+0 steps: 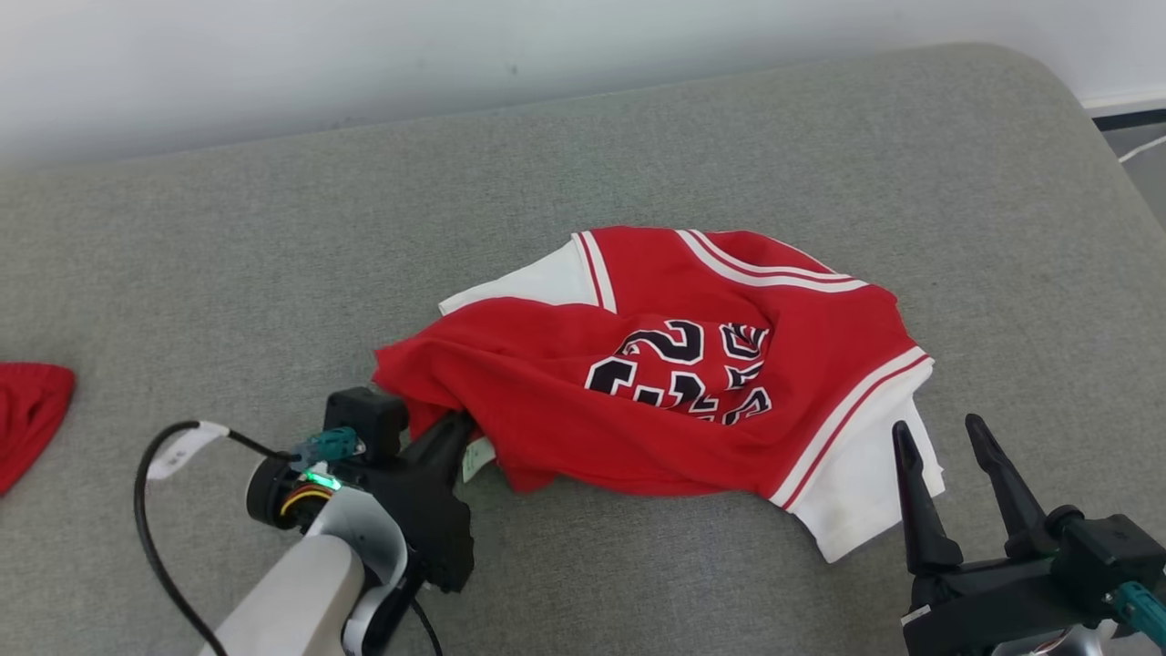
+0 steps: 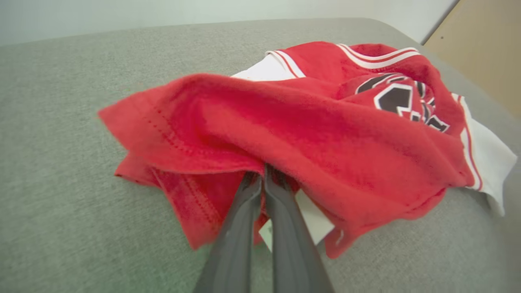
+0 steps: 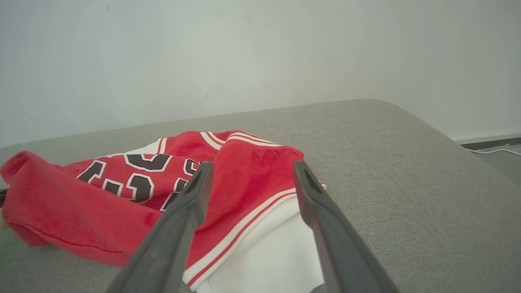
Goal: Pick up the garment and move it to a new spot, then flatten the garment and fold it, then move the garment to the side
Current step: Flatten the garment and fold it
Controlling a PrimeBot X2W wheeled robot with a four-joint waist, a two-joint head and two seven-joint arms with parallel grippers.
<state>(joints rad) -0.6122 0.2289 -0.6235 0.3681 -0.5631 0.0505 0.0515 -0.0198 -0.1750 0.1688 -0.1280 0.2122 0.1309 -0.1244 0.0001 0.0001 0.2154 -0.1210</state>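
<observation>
On the grey cushion (image 1: 273,237) lies a crumpled red-and-white jersey (image 1: 565,383), left claw (image 1: 453,426) pinching its edge, right claw (image 1: 938,426) spread.

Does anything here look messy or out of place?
The red jersey lies crumpled, its number creased into folds, with the left claw pinching its near edge. Another red cloth lies at the far left.

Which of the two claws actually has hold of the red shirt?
The left end effector: it is shut on the edge of the red-and-white numbered jersey. The right end effector stands open near its white sleeve, holding nothing.
</observation>
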